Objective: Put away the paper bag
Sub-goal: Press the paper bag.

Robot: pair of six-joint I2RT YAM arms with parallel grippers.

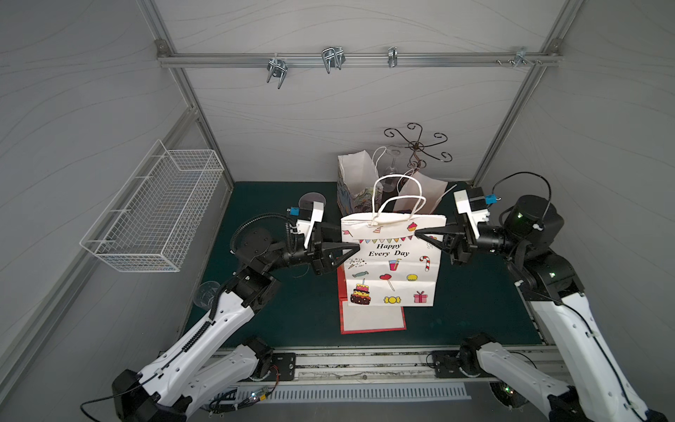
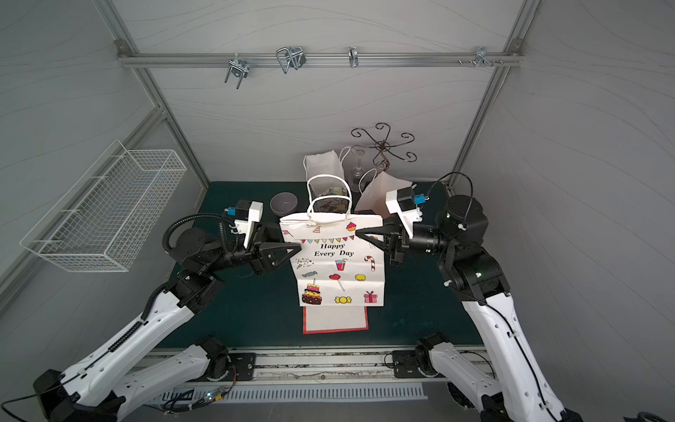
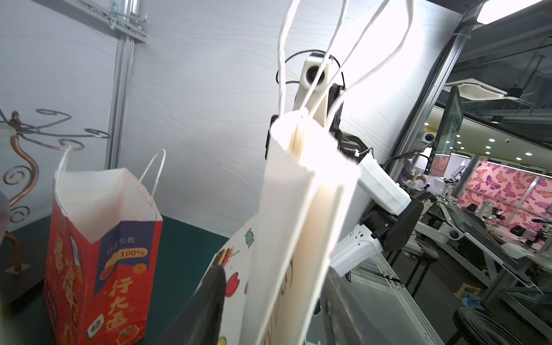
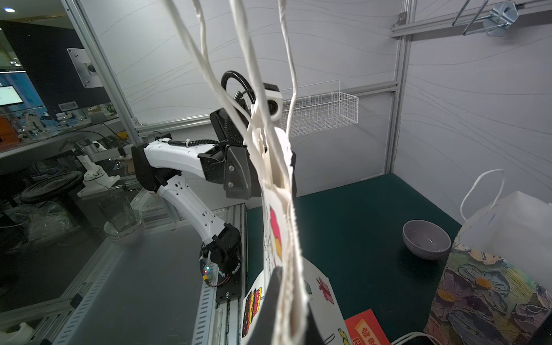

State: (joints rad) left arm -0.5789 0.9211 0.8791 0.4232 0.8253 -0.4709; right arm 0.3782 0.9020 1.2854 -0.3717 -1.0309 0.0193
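The paper bag (image 1: 392, 263) (image 2: 339, 263) is white, printed "Happy Every Day" with party pictures, and hangs folded flat above the green mat in both top views. Its rope handles (image 1: 400, 197) stand up. My right gripper (image 1: 418, 234) (image 2: 359, 232) is shut on the bag's upper right edge; in the right wrist view (image 4: 291, 286) the paper is pinched between the fingers. My left gripper (image 1: 356, 248) (image 2: 297, 247) is at the bag's left edge. In the left wrist view (image 3: 274, 274) its jaws stand apart around the folded edge (image 3: 286, 209).
A flat red-bordered bag (image 1: 372, 318) lies under the held one. Two more bags (image 1: 356, 182) (image 1: 423, 193) stand behind, next to a curled metal stand (image 1: 416, 146). A grey bowl (image 1: 311, 200), a glass (image 1: 206, 292), a wire basket (image 1: 153, 215) and rail hooks (image 1: 331, 58) surround the mat.
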